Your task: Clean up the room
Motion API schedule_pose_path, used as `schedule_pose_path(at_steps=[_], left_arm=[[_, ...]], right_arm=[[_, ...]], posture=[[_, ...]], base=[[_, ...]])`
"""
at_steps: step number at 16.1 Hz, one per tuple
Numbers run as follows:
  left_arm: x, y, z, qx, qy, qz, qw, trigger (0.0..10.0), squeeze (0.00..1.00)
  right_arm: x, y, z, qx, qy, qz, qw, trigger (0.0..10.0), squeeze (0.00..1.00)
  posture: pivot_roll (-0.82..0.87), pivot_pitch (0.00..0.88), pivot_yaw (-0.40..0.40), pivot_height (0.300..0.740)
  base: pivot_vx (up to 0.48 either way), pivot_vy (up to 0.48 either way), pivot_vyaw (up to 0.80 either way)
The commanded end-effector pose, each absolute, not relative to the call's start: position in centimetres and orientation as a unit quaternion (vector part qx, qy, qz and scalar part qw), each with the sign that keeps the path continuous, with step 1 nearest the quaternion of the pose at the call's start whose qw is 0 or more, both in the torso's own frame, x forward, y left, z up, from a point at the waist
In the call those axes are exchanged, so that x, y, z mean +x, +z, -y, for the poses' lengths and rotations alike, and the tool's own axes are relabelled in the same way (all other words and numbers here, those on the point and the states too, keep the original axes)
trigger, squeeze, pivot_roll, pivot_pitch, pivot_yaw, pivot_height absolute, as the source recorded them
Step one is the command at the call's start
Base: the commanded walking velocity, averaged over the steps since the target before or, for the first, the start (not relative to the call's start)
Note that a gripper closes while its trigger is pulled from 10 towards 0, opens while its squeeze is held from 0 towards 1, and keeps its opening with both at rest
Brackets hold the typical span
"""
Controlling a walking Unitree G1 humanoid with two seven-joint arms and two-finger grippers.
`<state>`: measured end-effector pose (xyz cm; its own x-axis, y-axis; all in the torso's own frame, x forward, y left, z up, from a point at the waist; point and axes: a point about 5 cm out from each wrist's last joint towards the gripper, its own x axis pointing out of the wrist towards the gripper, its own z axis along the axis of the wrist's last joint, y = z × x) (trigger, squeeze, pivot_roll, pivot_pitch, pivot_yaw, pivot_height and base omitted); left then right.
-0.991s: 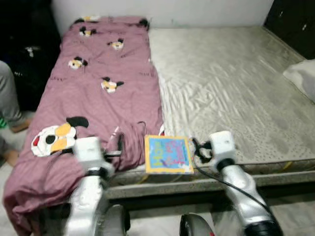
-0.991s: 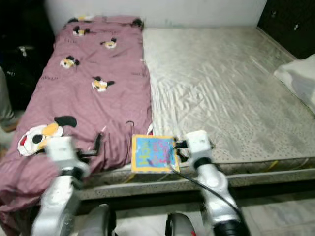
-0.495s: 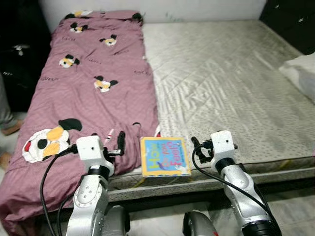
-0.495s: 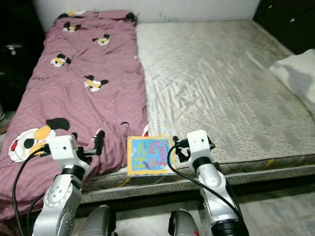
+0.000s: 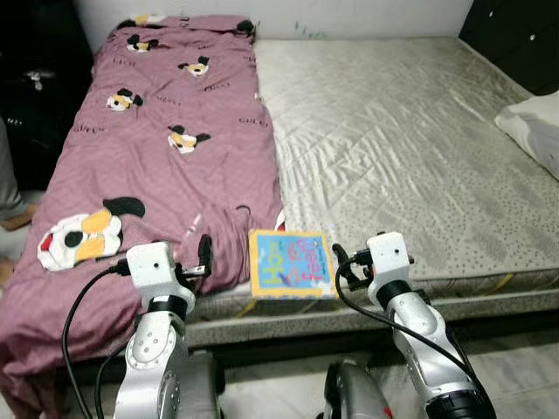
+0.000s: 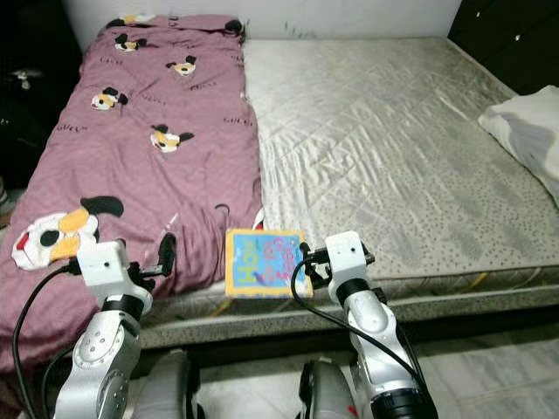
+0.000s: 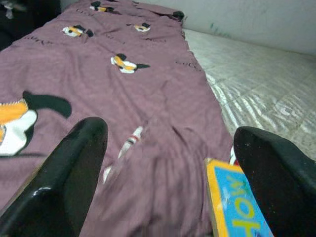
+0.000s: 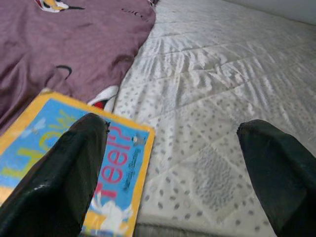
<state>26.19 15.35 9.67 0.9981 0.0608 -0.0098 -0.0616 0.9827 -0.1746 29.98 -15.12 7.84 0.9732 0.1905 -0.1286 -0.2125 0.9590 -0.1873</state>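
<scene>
We judge the tidy-up barely begun: the flat yellow-bordered blue picture book (image 5: 291, 263) lies at the grey quilted mattress's (image 5: 419, 148) near edge beside the mauve cartoon-print blanket (image 5: 148, 157), between our left gripper (image 5: 203, 253) and right gripper (image 5: 341, 264), both spread wide and empty.

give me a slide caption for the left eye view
Both open grippers, left gripper and right gripper, flank a picture book lying at the mattress edge beside a purple blanket.
</scene>
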Motion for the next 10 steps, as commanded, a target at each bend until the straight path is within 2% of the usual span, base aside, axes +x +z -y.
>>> schedule_pose_path(at_steps=[1,9,10], left_arm=[[26.04,9.16,-15.55,-0.084,0.043,-0.016,0.995,10.0,0.00],[26.17,9.27,-16.20,-0.083,0.069,-0.013,0.994,10.0,0.00],[26.21,9.27,-16.21,-0.084,0.069,-0.014,0.994,10.0,0.00]], right_arm=[[29.85,7.70,15.18,-0.102,0.104,-0.055,0.988,10.0,0.00],[29.92,7.60,15.28,-0.115,0.104,-0.056,0.986,10.0,0.00],[29.87,7.66,15.21,-0.125,0.108,-0.051,0.985,10.0,0.00]], posture=[[0.02,0.092,-0.020,0.553],[0.02,0.097,-0.021,0.553],[0.02,0.098,-0.020,0.553]], base=[[0.000,0.000,0.00],[0.000,0.000,0.00],[0.000,0.000,0.80]])
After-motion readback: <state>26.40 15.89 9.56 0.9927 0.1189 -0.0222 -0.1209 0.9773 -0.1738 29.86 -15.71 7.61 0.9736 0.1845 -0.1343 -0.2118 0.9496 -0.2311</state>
